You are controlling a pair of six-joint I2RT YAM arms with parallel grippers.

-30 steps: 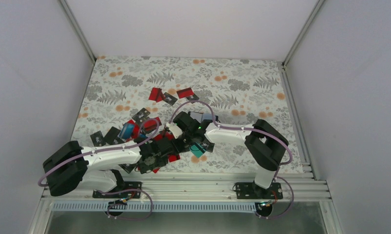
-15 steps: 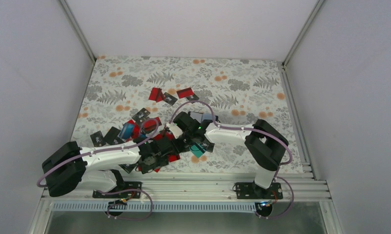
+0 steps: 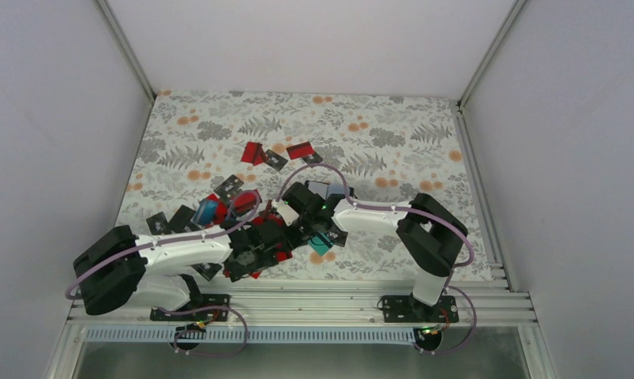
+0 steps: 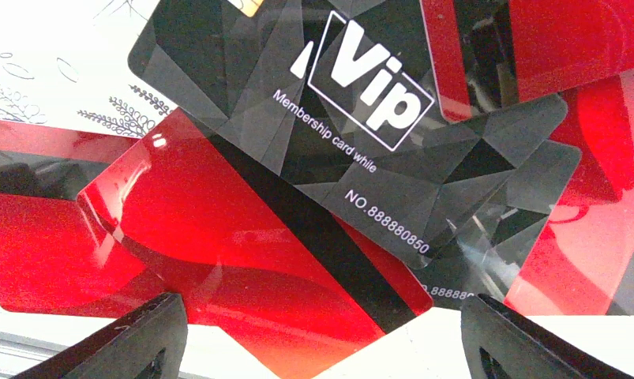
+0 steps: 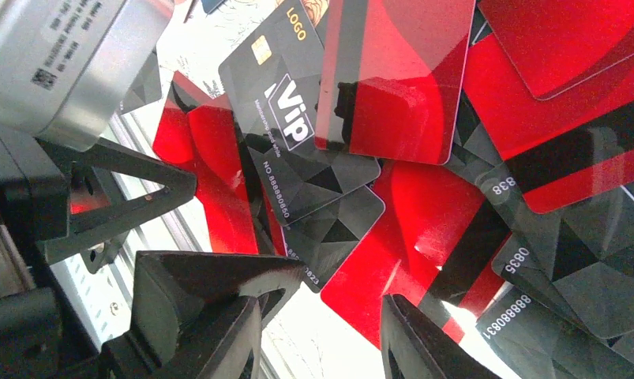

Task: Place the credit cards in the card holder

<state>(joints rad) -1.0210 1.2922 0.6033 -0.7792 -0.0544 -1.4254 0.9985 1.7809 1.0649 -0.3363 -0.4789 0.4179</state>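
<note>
**Near edge.** I see both arm bases bolted to a ribbed aluminium rail (image 3: pixel 313 304). Ahead of it lies the counter (image 3: pixel 408 134), under a white cloth printed with grey ferns and orange flowers.

**Left hand** (image 4: pixel 321 316), black, two-fingered, on a white arm. It sits low over the near end of the pile. Its fingers (image 4: pixel 132 339) are spread wide apart and clamp nothing. Below it lies a glossy red card (image 4: pixel 242 260) with a black stripe, overlapped by a black card (image 4: pixel 353 150) printed "Vip" in white. I cannot tell whether the tips touch the cards.

**Right hand** (image 5: pixel 321 332), same build. It reaches in from the right, just beyond the left hand. Its fingers (image 5: pixel 424 343) stand apart with part of a red card and some cloth showing between them and nothing gripped.

**The credit cards** (image 3: pixel 244 202), thin glossy rectangles, mostly red, some black with white print. They lie heaped and overlapping at the counter's near middle, under both hands. A teal card (image 3: pixel 320 245) lies at the pile's right edge, just beside the right hand. A blue card (image 3: pixel 207 212) lies on the left side, with more black ones (image 3: pixel 157 224) further left. Farther back, well apart from the pile, lie two red cards (image 3: pixel 254 151) and a black one (image 3: pixel 275 160) between them.

**The card holder.** I cannot tell it from the black cards in any view.

**Beyond.** Plain white walls (image 3: pixel 313 39).
</note>
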